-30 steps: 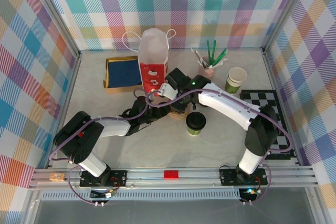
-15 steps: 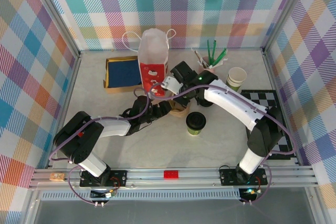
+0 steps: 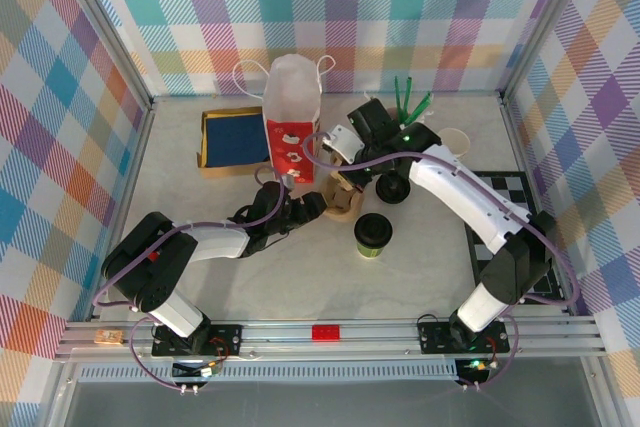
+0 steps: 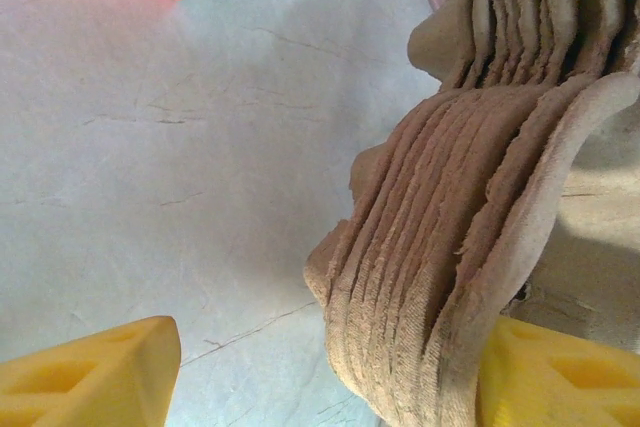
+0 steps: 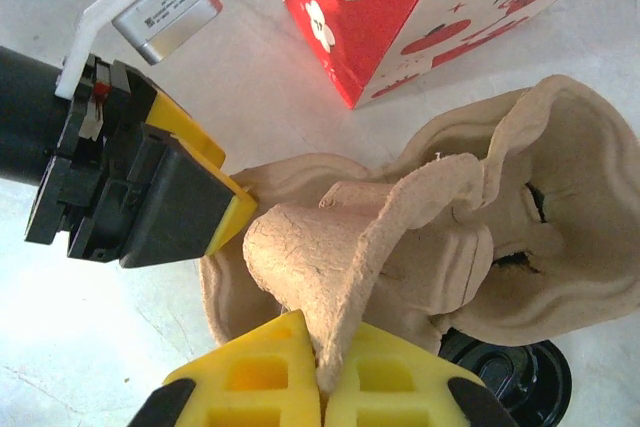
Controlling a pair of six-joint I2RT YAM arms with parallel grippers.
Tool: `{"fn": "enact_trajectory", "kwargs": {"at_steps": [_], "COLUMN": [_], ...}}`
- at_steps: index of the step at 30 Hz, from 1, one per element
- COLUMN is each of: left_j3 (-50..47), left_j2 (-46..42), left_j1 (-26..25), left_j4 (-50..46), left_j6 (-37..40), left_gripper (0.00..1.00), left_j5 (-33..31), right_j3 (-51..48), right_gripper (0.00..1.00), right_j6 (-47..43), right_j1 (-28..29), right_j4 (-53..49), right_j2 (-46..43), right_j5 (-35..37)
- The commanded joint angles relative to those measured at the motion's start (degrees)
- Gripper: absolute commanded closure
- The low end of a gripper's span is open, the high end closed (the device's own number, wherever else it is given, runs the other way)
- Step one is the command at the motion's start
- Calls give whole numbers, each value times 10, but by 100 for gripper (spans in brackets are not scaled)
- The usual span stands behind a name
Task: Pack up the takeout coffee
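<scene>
The takeout coffee (image 3: 373,235), an olive-green cup with a black lid, stands upright in the middle of the table, apart from both grippers. Behind it lies a stack of brown pulp cup carriers (image 3: 338,209). My right gripper (image 3: 347,175) (image 5: 322,387) is shut on the thin edge of the top carrier (image 5: 350,257), which is raised off the stack. My left gripper (image 3: 312,205) (image 4: 325,387) is open at the stack's left end. The stack's edge (image 4: 470,227) sits between its yellow fingertips (image 4: 90,377), against the right one.
The red bag (image 3: 291,117) (image 5: 400,7) stands upright just behind the stack. A loose black lid (image 3: 393,187) (image 5: 510,377) lies right of the stack. A cream-rimmed cup stack (image 3: 455,142), a pink cup of stirrers (image 3: 400,117), a blue pad (image 3: 232,137) and a checkered mat (image 3: 505,192) are nearby.
My right gripper has moved back and to the right, drawing the top carrier up off the stack. The left arm and the coffee have stayed put.
</scene>
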Motion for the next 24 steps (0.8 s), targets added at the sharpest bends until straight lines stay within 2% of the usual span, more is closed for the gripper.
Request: {"fn": "enact_trajectory", "kwargs": {"at_steps": [1, 24], "left_j3": [-3, 7], "left_j2": [7, 13], "left_j1": [-4, -4], "left_j4": [-83, -133], "left_j6": [17, 25], "left_gripper": [27, 28], "left_j5": [-19, -24], "right_j3": [28, 31], "right_gripper": [100, 100], "right_j6": [6, 81], "right_j1": [-13, -97], "right_j4": [64, 122], "right_j2": [-37, -55], "right_j5": [17, -88]}}
